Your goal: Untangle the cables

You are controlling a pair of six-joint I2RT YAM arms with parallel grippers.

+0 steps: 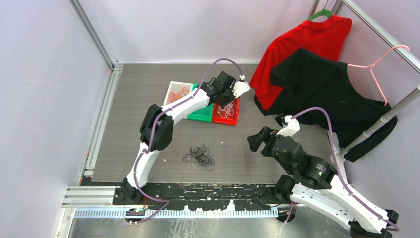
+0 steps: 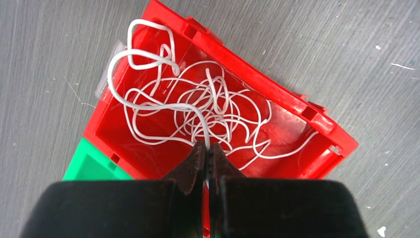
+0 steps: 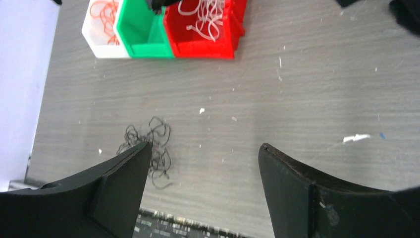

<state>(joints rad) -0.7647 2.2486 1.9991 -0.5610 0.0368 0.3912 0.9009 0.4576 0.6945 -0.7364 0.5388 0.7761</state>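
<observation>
The left gripper (image 2: 208, 153), clamped tight, is pinching a white wire (image 2: 163, 105) just above the red bin (image 2: 257, 82), whose heap (image 2: 218, 114) may be snagging and dragging out with it, while the right gripper (image 3: 203, 163) is hanging wide, empty, beside the black clump (image 3: 157, 133).

Bottom centre, the left hand (image 2: 208, 157) pinches one white strand (image 2: 205, 130), apparently part of the white cables (image 2: 198, 106) heaped in the red bin (image 2: 277, 94); green bin (image 2: 94, 166) lower left.
</observation>
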